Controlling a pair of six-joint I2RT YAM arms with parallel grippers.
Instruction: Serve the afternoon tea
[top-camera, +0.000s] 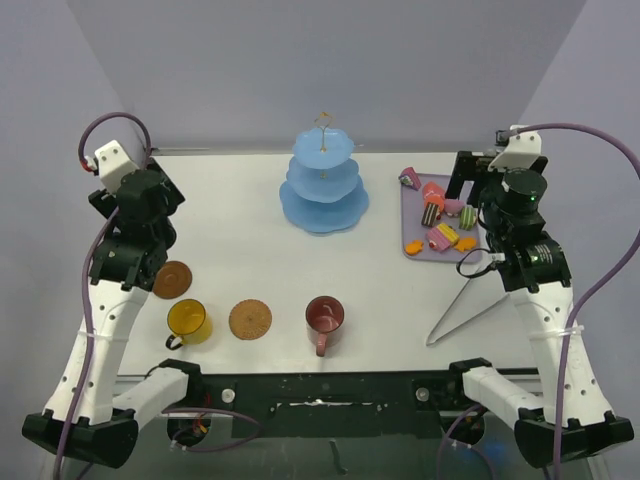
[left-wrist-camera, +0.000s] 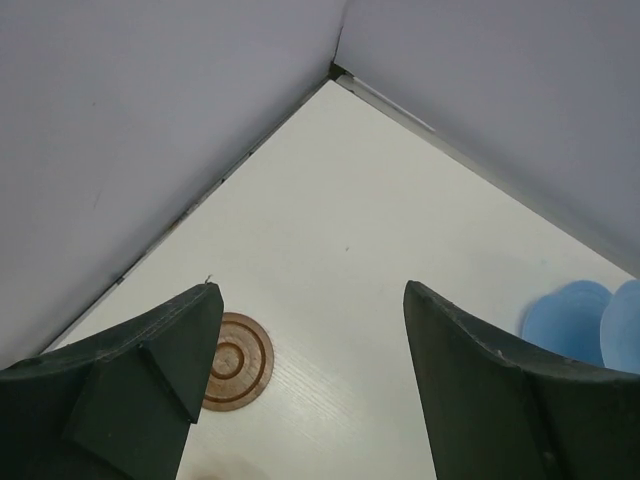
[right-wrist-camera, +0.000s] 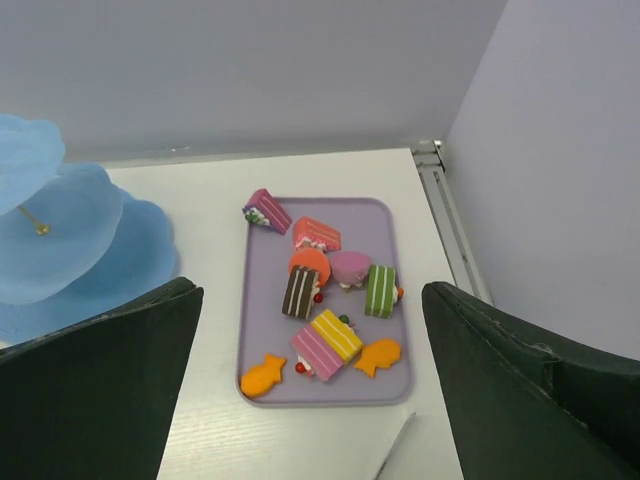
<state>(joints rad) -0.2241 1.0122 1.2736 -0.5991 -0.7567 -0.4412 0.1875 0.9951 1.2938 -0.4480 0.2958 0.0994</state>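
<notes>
Right claw (right-wrist-camera: 310, 288) above tray (right-wrist-camera: 385, 225) of cakes (right-wrist-camera: 322, 345)

My gripper (right-wrist-camera: 310, 295) hovers over the lilac tray (right-wrist-camera: 392, 225), jaws spread wide with nothing between them. Toy cakes (right-wrist-camera: 326, 344) lie scattered on it. The blue tiered stand (right-wrist-camera: 90, 235) sits to its left, apart.

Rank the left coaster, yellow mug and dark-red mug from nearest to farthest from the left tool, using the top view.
1. left coaster, just by the left tool
2. yellow mug, front left
3. dark-red mug, front centre
</notes>
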